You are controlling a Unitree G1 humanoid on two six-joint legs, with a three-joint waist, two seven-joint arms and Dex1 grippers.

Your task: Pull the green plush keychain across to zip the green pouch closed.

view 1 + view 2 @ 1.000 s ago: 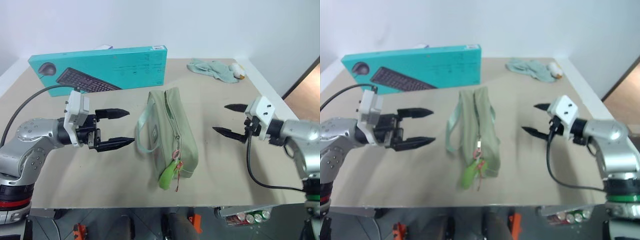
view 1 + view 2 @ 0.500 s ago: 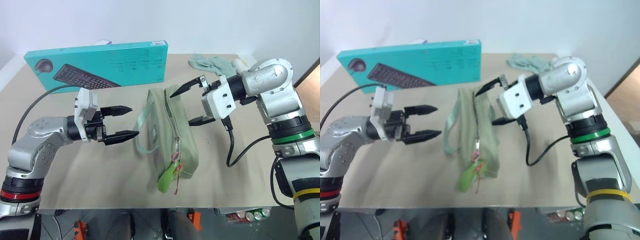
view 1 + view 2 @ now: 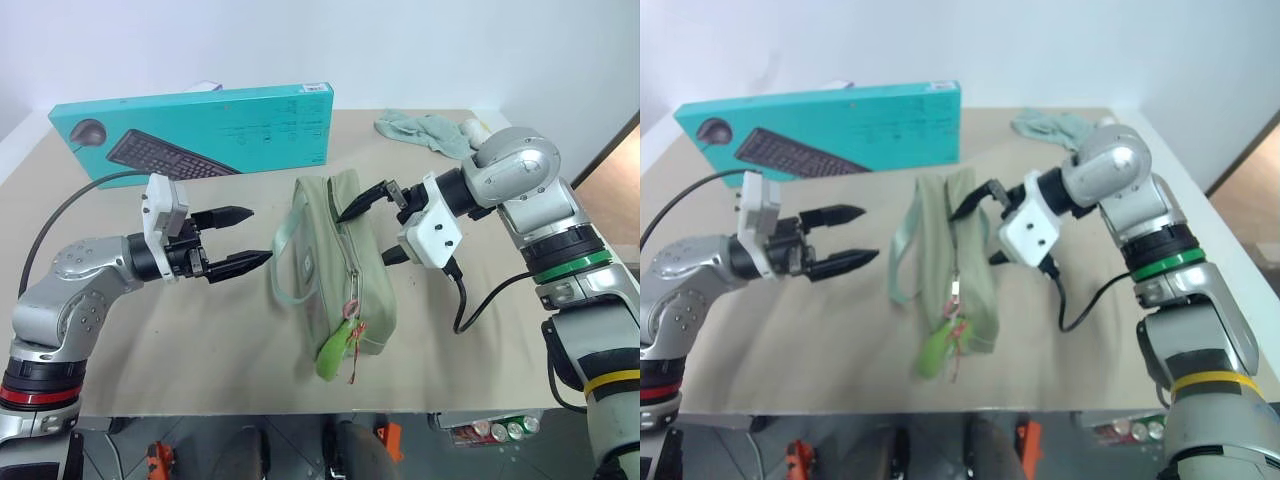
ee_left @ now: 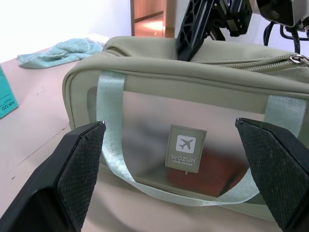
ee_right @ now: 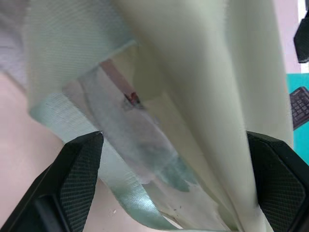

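A: Item one, sage-green rectangular fabric zip pouch (image 3: pixel 338 262) with clear side panel. Location?

B: Middle of the tan desk (image 3: pixel 470 330), long axis running away from the robot, zip along the top.

A: Item two, lime-green fuzzy oval plush keychain (image 3: pixel 334 352)?

B: Hanging at the pouch's near end, beyond either tool's fingers.

A: Tools?

B: Right tool (image 3: pixel 372 224): fingers spread, straddling the pouch's far half from the right. Left tool (image 3: pixel 238 239): fingers spread, empty, just left of the pouch, facing the mint webbing handle (image 4: pixel 159 180).

A: Nearer the keychain?

B: Neither clearly; it lies toward the robot from both, so the pull likely runs along the long axis, away from the robot.
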